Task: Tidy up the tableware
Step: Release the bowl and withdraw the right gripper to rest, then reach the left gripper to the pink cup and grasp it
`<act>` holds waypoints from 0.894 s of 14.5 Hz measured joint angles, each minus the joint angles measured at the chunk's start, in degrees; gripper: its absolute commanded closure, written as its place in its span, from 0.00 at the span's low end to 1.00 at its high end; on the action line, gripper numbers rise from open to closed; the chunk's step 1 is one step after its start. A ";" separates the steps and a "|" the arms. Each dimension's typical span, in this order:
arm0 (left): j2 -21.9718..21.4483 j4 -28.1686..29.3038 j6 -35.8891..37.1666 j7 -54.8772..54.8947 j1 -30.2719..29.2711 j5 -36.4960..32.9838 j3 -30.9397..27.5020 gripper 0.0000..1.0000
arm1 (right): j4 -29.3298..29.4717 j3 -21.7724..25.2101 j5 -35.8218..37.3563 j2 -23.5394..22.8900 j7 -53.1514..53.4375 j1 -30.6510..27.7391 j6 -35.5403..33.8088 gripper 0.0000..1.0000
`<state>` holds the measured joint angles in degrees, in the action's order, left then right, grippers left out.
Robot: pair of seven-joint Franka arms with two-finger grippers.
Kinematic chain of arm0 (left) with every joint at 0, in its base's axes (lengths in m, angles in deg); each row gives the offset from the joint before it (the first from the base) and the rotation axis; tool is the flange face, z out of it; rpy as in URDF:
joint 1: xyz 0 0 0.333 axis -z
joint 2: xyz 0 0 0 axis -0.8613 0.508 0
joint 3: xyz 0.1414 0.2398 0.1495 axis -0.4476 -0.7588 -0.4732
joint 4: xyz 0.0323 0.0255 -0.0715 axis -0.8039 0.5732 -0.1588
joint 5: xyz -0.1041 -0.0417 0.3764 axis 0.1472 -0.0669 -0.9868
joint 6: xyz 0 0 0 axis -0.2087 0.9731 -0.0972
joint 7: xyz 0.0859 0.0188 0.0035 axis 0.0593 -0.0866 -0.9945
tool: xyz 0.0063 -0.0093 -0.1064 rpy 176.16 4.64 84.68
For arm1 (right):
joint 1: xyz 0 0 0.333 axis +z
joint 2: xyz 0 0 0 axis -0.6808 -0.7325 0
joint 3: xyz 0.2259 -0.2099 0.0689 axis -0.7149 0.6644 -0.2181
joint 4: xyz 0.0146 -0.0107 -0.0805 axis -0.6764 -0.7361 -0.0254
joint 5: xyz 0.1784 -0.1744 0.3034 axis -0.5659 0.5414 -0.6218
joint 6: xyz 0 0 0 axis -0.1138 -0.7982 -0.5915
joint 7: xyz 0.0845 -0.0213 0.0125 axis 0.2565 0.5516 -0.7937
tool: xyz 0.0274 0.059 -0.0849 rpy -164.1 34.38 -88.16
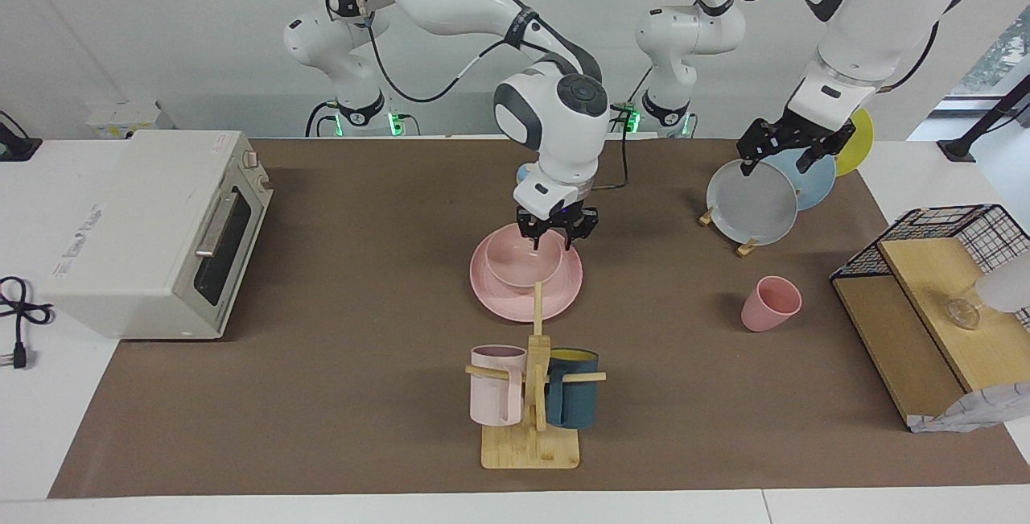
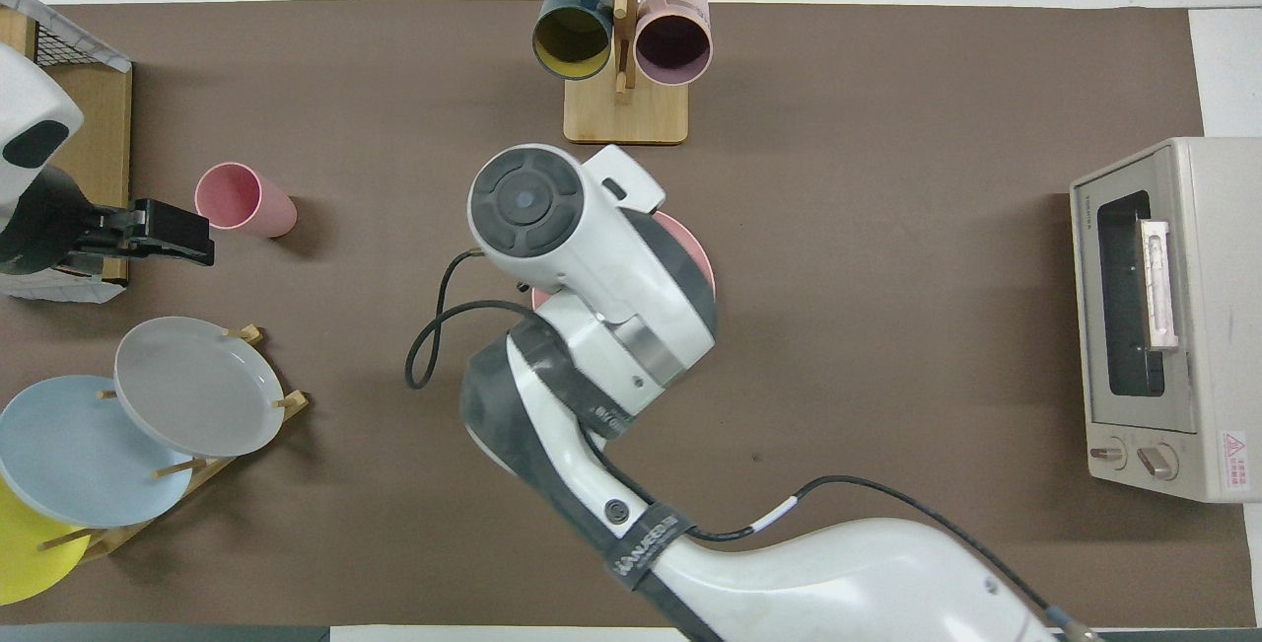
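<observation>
A brown mat (image 1: 362, 282) covers the table. At the right arm's end sits a boxy white toaster oven (image 1: 153, 234); at the left arm's end stands a black wire rack with wooden shelves (image 1: 933, 307). Near the left arm's base, a wooden stand (image 2: 251, 415) holds upright grey (image 1: 752, 202), blue (image 2: 79, 450) and yellow (image 2: 25, 548) plates. The matte pink flat round plate (image 1: 491, 295) lies mid-table with the matte pink deep bowl (image 1: 519, 266) resting on it. Farther from the robots, a wooden mug tree (image 1: 533, 427) carries a pale pink mug (image 1: 495, 387) and a dark teal mug (image 1: 573, 395). The small pink tapered cup (image 1: 768, 304) stands upright on the mat between plate and rack. The right gripper (image 1: 555, 236) is above the bowl, fingers apart. The left gripper (image 1: 784, 158) hangs near the pink cup, fingers spread, holding nothing.
</observation>
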<state>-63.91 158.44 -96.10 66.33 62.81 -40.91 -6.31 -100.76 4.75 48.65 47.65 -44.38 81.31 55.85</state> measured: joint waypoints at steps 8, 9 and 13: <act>0.00 0.00 0.00 0.00 0.00 0.00 0.00 0.00 | -7.91 0.77 -0.10 21.41 -36.41 -27.24 -21.99 0.00; 0.00 0.00 0.00 0.00 0.00 0.00 0.00 0.00 | -10.77 1.54 -0.04 23.68 -38.97 -28.76 -21.69 0.00; -0.16 0.85 -1.03 -2.52 -0.02 0.00 -0.03 0.00 | -15.42 6.90 -0.06 25.90 -44.45 -30.31 -19.38 0.00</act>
<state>-64.07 159.28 -97.13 63.81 62.78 -40.92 -6.34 -116.18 11.65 48.59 73.55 -88.83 51.00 36.46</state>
